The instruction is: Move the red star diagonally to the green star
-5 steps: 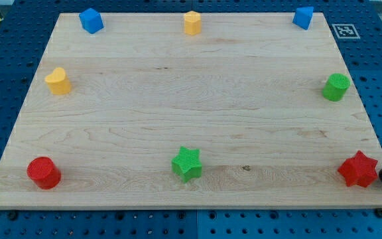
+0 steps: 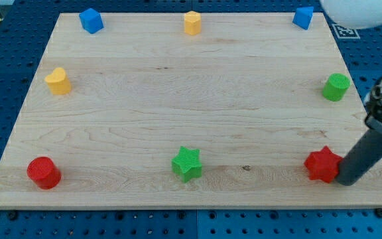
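Observation:
The red star (image 2: 322, 164) lies near the board's bottom right. The green star (image 2: 188, 164) lies at the bottom middle, well to the red star's left and at about the same height in the view. My tip (image 2: 345, 181) is at the lower end of the dark rod, touching the red star's right side.
A red cylinder (image 2: 43, 172) sits at bottom left, a yellow block (image 2: 58, 81) at left, a blue cube (image 2: 91, 20) at top left, an orange block (image 2: 191, 22) at top middle, a blue block (image 2: 303, 16) at top right, and a green cylinder (image 2: 336, 87) at right. The wooden board (image 2: 191, 113) ends just right of my tip.
My rod has come in from the right edge, and the red star has slid about 55 pixels left toward the green star.

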### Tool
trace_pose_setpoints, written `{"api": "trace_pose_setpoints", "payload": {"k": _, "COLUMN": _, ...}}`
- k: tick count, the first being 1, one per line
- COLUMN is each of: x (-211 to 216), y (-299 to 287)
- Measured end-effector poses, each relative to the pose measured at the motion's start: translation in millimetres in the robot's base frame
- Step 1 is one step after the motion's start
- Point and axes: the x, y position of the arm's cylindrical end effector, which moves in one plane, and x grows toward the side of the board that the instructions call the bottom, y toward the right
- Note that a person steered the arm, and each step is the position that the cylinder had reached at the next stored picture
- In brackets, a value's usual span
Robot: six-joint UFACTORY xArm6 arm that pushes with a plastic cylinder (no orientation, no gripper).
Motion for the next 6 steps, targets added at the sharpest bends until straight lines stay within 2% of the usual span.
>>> {"api": "trace_pose_setpoints", "payload": {"k": 2, "x": -5, "y": -17}}
{"api": "trace_pose_setpoints", "payload": {"k": 4, "x": -47, "y": -39}}
{"api": "trace_pose_setpoints", "payload": {"k": 5, "x": -54, "y": -60}}
{"api": "trace_pose_setpoints", "payload": {"k": 6, "x": -43, "y": -50}}
